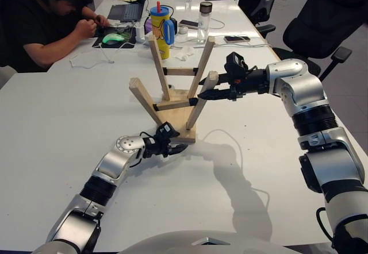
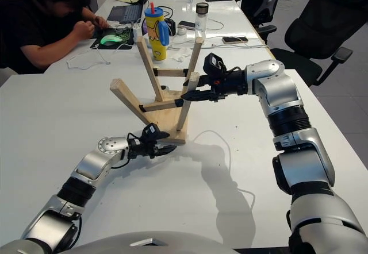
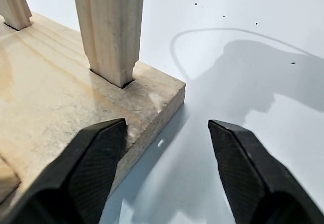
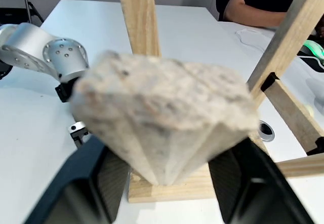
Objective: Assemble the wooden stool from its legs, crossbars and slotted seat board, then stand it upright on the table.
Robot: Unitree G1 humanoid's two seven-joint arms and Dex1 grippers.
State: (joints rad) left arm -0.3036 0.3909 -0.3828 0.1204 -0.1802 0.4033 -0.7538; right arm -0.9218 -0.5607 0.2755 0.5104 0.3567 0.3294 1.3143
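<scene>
Left gripper [image 1: 177, 149] low over the white table [image 1: 69, 150], at the near corner of the seat board [image 1: 188, 132]. Its fingers [image 3: 96, 158] are spread: one overlaps the board's edge, the other is over bare table, and nothing is held. Stool [image 1: 172, 102] sits mid-table, upside down, with the seat board down and four legs pointing up and splayed. Two crossbars [image 1: 181, 70] are fitted between the legs. Cannot tell whether the board lies fully flat. Yellow cup [image 1: 161, 30] and clear bottle [image 1: 204, 21] stand beyond the stool on the far side. Right gripper [image 1: 202, 96] comes in from the right, fingers pinching the near-right leg [image 1: 201, 107] close to its upper end.
</scene>
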